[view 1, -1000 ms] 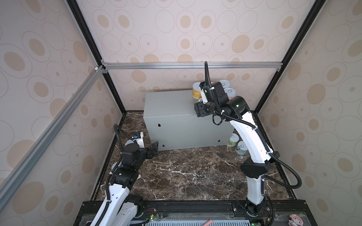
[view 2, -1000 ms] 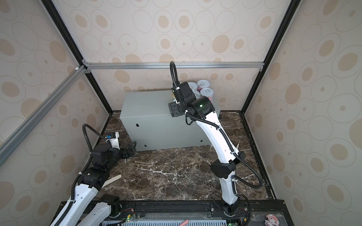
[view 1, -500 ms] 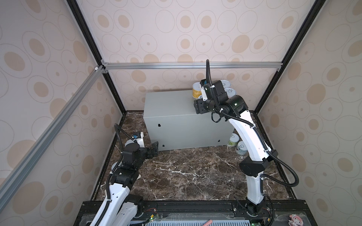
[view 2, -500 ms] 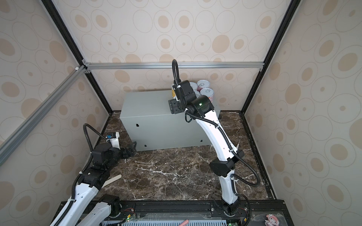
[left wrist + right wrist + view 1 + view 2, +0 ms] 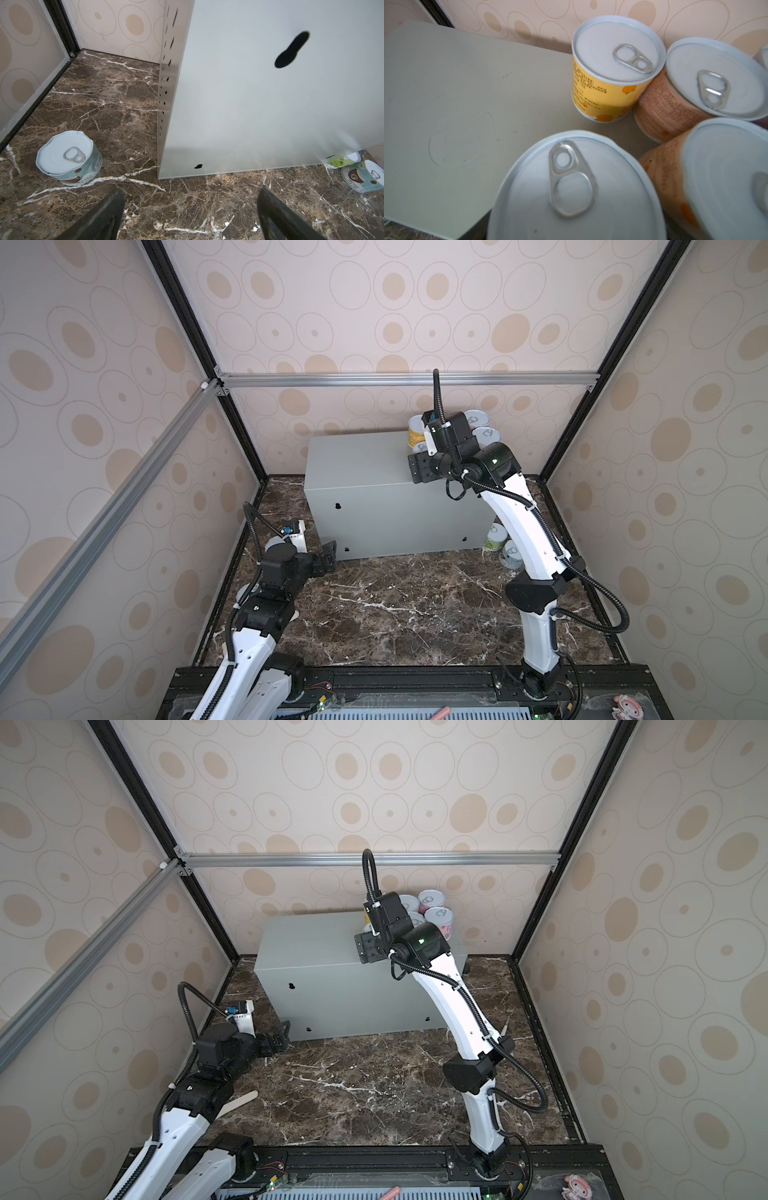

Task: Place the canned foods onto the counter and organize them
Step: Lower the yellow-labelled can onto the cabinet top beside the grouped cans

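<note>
The counter (image 5: 365, 460) is a pale grey metal box against the back wall. Several canned foods cluster on its far right end: a yellow one (image 5: 608, 68), two orange ones (image 5: 685, 97) and pink ones (image 5: 432, 900). My right gripper (image 5: 446, 433) is at the front left of this cluster, its opening jaws around a can (image 5: 575, 187) whose silver lid hides them. On the floor, a dented teal can (image 5: 68, 158) stands left of the counter. A green can (image 5: 494, 537) and a teal one (image 5: 512, 553) sit at its right end. My left gripper (image 5: 191, 191) is open and empty, low by the counter's front left corner.
The dark marble floor (image 5: 395, 614) lies in front of the counter. A wooden stick (image 5: 239, 1100) lies on it beside the left arm. Patterned walls and black frame posts close in on three sides. An aluminium bar (image 5: 395, 379) crosses the back wall above the cans.
The right arm's wrist has shifted slightly toward the back wall, over the cans on the counter. The left arm has not moved.
</note>
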Robot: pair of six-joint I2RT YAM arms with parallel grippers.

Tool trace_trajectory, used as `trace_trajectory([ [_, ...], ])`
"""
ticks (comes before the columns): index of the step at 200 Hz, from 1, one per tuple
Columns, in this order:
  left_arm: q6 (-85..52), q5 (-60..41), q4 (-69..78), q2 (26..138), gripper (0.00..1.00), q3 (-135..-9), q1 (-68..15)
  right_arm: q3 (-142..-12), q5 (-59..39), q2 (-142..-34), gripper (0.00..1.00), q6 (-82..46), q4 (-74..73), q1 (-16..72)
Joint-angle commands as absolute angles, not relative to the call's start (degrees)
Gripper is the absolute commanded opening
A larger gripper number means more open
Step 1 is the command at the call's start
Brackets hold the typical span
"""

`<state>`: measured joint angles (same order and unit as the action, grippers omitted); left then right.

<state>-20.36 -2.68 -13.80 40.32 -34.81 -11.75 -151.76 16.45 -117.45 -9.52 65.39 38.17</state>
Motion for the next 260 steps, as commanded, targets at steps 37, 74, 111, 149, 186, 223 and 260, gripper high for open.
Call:
trace_trajectory([
  [37, -20.93, -2.99, -12.83, 40.34, 0.99, -35.15, -12.21, -152.88, 17.2, -117.04, 0.92, -8.87, 65.56, 37.94],
  [74, -20.99, -3.08, -12.79, 40.31, 0.99, -35.0, -12.22, -152.81, 16.5, -115.11, 0.97, -8.86, 65.7, 38.16],
  [111, -20.83, -3.09, -12.87, 39.74, 0.99, -35.04, -12.15, -152.5, 17.19, -112.84, 0.99, -8.22, 66.63, 38.76],
  [149, -20.67, -3.03, -12.92, 39.16, 0.99, -35.0, -12.22, -152.09, 18.83, -109.69, 0.99, -7.42, 67.37, 40.28],
  [186, -20.69, -2.41, -12.97, 38.65, 0.99, -35.14, -12.16, -149.54, 19.36, -105.46, 0.86, -7.81, 67.51, 42.61],
  [223, -20.71, -2.49, -13.01, 38.98, 0.99, -35.21, -12.13, -144.83, 16.48, -102.33, 0.58, -8.33, 65.15, 45.48],
  [260, -20.75, -2.32, -13.18, 38.41, 0.99, -35.06, -12.13, -142.03, 12.02, -102.68, 0.43, -9.76, 64.17, 46.04],
])
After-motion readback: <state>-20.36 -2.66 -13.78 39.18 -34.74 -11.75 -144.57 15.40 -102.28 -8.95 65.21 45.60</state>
